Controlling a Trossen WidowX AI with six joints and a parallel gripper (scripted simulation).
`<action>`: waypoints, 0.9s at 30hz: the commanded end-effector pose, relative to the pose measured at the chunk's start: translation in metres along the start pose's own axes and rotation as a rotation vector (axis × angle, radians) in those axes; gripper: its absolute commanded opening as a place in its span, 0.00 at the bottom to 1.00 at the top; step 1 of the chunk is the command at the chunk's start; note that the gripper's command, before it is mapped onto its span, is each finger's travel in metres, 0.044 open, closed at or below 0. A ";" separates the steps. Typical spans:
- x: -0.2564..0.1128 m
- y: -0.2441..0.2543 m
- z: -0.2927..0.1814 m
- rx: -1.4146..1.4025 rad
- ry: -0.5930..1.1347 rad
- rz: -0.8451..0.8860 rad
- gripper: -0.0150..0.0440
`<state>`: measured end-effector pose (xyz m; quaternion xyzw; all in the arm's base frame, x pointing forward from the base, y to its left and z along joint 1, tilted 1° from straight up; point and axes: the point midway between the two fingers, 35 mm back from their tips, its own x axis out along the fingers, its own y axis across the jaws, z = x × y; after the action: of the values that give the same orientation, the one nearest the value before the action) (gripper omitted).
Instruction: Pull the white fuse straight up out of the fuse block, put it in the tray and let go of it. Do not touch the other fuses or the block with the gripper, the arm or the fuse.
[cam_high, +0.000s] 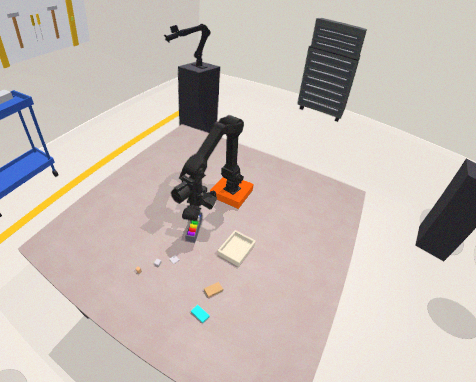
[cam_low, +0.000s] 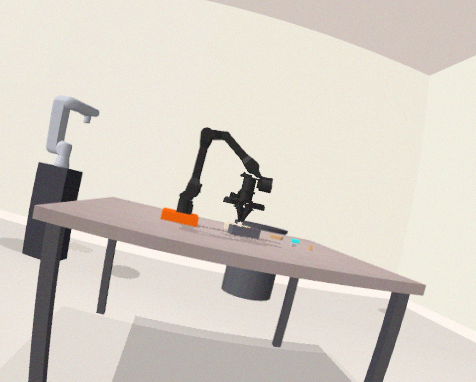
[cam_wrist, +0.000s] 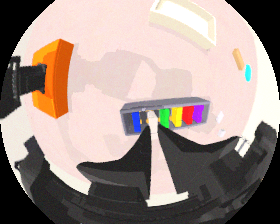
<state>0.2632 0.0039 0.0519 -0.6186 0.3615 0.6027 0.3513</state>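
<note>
The fuse block (cam_high: 190, 239) (cam_low: 243, 231) (cam_wrist: 180, 102) is a narrow grey box in a row of slots. My gripper (cam_low: 240, 221) (cam_wrist: 153, 128) points down over it, shut on the white fuse (cam_wrist: 153, 118). In the wrist view the fuse is between the fingertips, with orange contacts showing at either side of it; it appears raised out of its slot, just above the block. The blue fuse (cam_wrist: 136, 121) and green fuse (cam_wrist: 164, 118) stand in the block on either side. The cream tray (cam_high: 236, 248) (cam_wrist: 187, 21) is empty. In the top view the gripper hides the white fuse.
The yellow fuse (cam_wrist: 177, 116), red fuse (cam_wrist: 187, 115) and purple fuse (cam_wrist: 198, 113) stand beyond the green one. An orange-brown block (cam_high: 213, 290), a cyan block (cam_high: 200, 314) and small pale pieces lie farther out. The arm's orange base (cam_high: 235, 192) (cam_wrist: 60, 80) is behind.
</note>
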 end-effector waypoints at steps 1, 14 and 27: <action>-0.003 -0.001 0.000 -0.001 -0.001 -0.004 0.25; -0.009 -0.001 0.000 -0.001 -0.001 -0.004 0.25; -0.016 0.000 0.000 -0.002 -0.002 -0.004 0.25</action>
<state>0.2624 0.0041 0.0653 -0.6185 0.3613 0.6032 0.3508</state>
